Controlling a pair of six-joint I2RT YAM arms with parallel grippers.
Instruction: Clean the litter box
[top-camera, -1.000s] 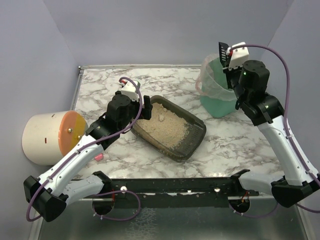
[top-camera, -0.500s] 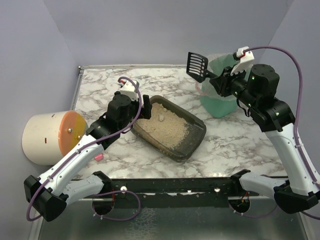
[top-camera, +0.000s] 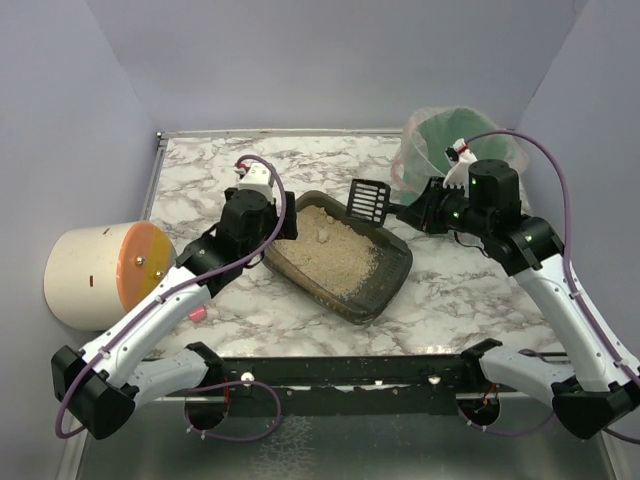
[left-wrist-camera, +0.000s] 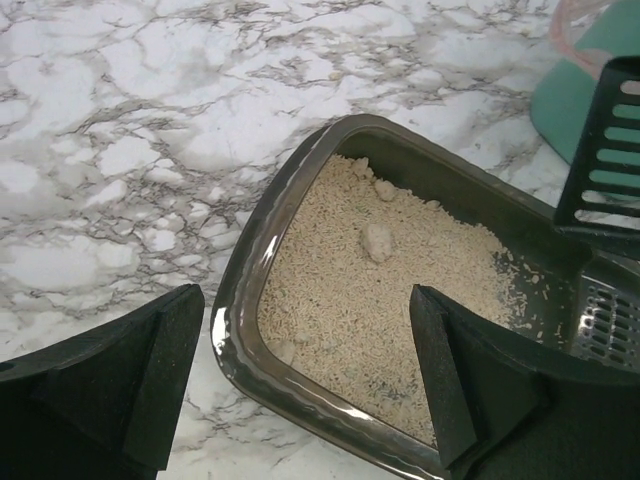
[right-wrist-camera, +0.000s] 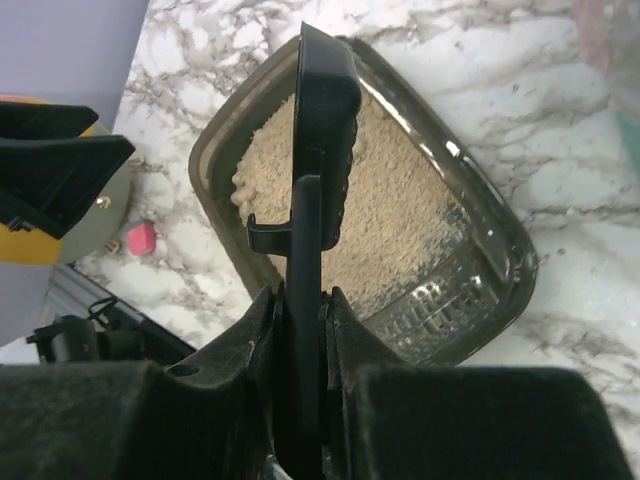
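Unbraced risk: the left gripper (left-wrist-camera: 302, 330), jaws spread wide over the left end of the litter box (top-camera: 388, 283), holds nothing, so the tray lies loose and askew at mid-worktop (top-camera: 200, 170). If the black scoop (top-camera: 368, 200) catches the far rim while dipping for the clump (left-wrist-camera: 378, 240), the box could skid or tip and scatter litter. The left arm reaches forward from the near edge, wrist bent down. The right arm arches in from the right, its right gripper (top-camera: 420, 213) clamped on the scoop's handle, blade above the rim, with the green bucket (top-camera: 440, 135) behind it.
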